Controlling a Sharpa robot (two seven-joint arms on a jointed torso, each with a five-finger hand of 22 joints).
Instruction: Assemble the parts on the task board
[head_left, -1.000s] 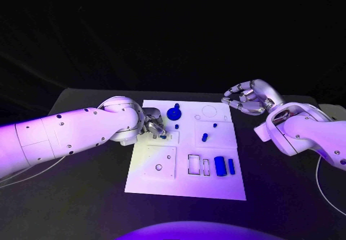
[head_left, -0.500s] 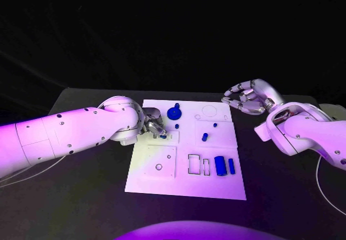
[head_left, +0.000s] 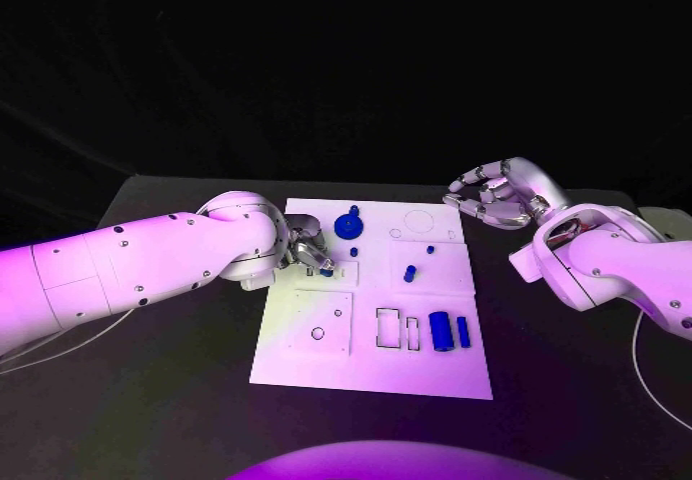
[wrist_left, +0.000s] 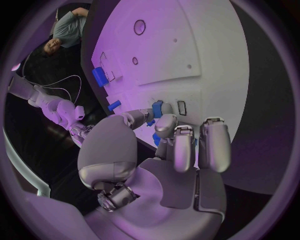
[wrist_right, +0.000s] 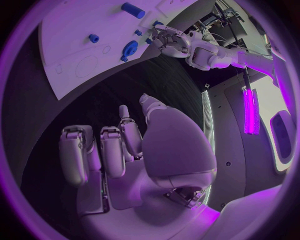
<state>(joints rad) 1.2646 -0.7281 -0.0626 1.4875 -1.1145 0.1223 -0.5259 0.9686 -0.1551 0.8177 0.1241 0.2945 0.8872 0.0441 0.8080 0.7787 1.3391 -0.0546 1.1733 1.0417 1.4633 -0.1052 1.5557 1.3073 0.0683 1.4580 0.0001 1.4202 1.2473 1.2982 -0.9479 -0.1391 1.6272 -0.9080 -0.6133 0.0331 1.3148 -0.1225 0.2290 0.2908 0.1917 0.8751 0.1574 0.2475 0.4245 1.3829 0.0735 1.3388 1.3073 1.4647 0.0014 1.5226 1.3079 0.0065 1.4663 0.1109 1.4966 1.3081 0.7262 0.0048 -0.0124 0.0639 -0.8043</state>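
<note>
Parts lie across the task board (head_left: 303, 350) at mid-table: two blue blocks (head_left: 449, 331) nearest; one small blue part (wrist_left: 157, 108) pinched by the left hand (head_left: 307, 252) at the board's left edge, best lowered squarely into its slot; farther off, the right hand (head_left: 495, 198) hovers curled, holding nothing.

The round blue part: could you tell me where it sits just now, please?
In the head view the round blue part stands near the task board's far edge, just beyond the left hand.
</note>
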